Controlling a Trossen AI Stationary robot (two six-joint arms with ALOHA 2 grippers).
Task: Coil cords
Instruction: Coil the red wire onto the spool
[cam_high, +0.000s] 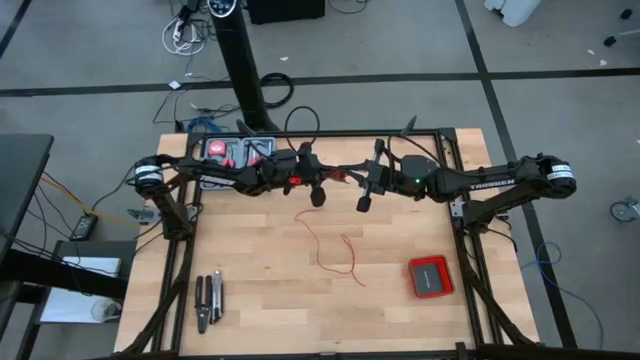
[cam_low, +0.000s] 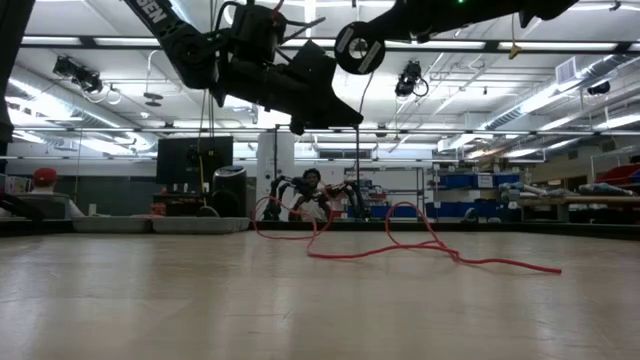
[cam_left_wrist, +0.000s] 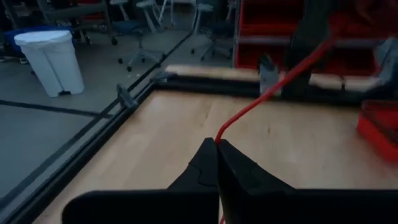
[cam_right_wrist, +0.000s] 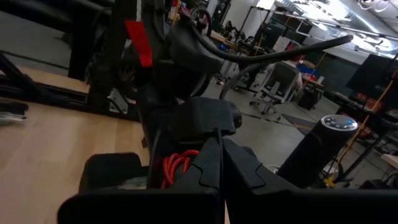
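Thin squiggly red wire (cam_high: 335, 252) on wood

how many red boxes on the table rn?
1. The flat red box lies on the table near the right edge, beside the right arm's base. The arms could hide others.

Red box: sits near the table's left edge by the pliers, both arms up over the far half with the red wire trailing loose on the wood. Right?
Not quite. In the high view the red box sits toward the table's right edge, away from the pliers. The rest holds: the left gripper and right gripper are over the far half, and the red wire trails loose on the wood.
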